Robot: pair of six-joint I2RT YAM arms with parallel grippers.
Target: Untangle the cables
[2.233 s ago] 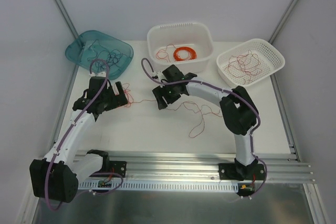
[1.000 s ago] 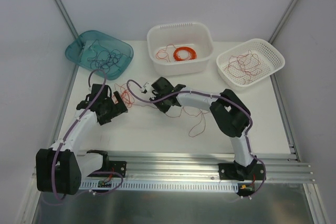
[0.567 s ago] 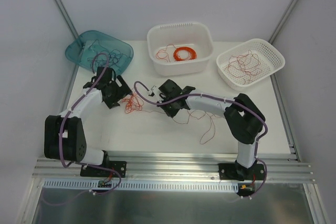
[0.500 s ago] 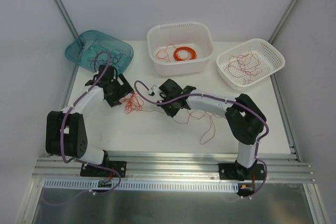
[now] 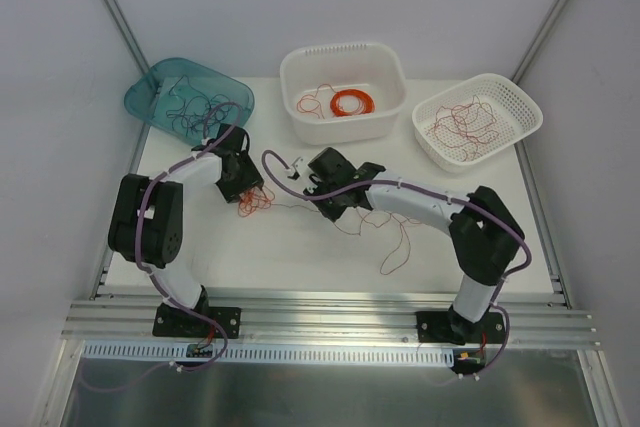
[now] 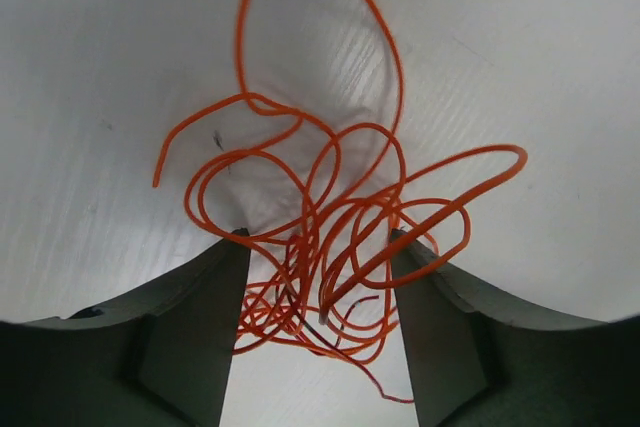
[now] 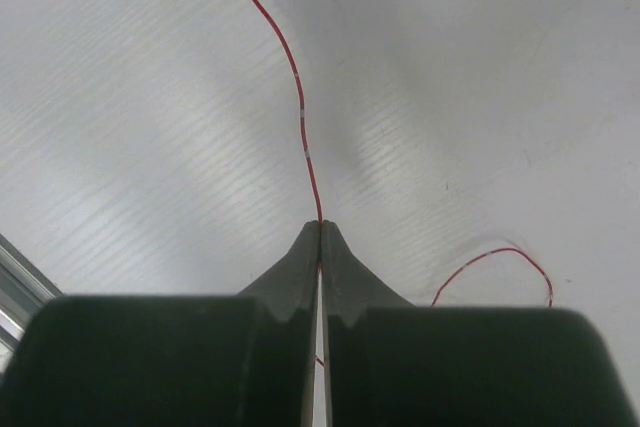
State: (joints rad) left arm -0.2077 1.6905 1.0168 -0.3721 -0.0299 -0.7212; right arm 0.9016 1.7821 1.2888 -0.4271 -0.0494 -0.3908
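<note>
The cables show as a small orange-red tangle (image 5: pixel 256 203) on the white table, left of centre. In the left wrist view the tangle (image 6: pixel 345 212) lies between my left gripper's (image 6: pixel 318 237) two fingers, which stand apart on either side of it. My left gripper (image 5: pixel 246 185) is low over the tangle. My right gripper (image 7: pixel 320 227) is shut on a thin red cable strand (image 7: pixel 300 107) that runs on ahead across the table. From my right gripper (image 5: pixel 325 199) a loose red strand (image 5: pixel 398 239) trails to the right.
A teal tray (image 5: pixel 150 87) with dark wires sits at the back left. At the back centre stands a white basket (image 5: pixel 300 67) with an orange ring coil (image 5: pixel 350 102). A second white basket (image 5: pixel 525 112) at the back right holds red wires. A metal rail (image 5: pixel 330 322) runs along the near edge.
My left arm swung in to the tangle and its jaws narrowed around it. The right gripper closed on its strand and shifted slightly right.
</note>
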